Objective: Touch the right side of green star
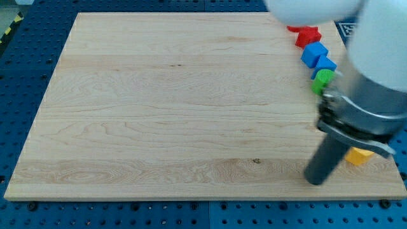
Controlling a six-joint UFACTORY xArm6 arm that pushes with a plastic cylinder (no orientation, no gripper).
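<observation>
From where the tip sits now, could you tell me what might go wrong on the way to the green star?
1. The green star touches the blue blocks, so pushing it may shift the row.
2. The arm hides its right side, so contact is hard to check.
3. My tip starts beside the yellow block and may clip it.

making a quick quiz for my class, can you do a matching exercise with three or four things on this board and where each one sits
Things:
1. red block
2. green block
3. orange block
4. my tip

Places:
A. near the board's bottom edge, just left of the orange block
B. topmost in the cluster at the view's right
C. lower right, partly hidden behind the arm
D. just below the two blue blocks

Pairs: 1-B, 2-D, 3-C, 4-A
</observation>
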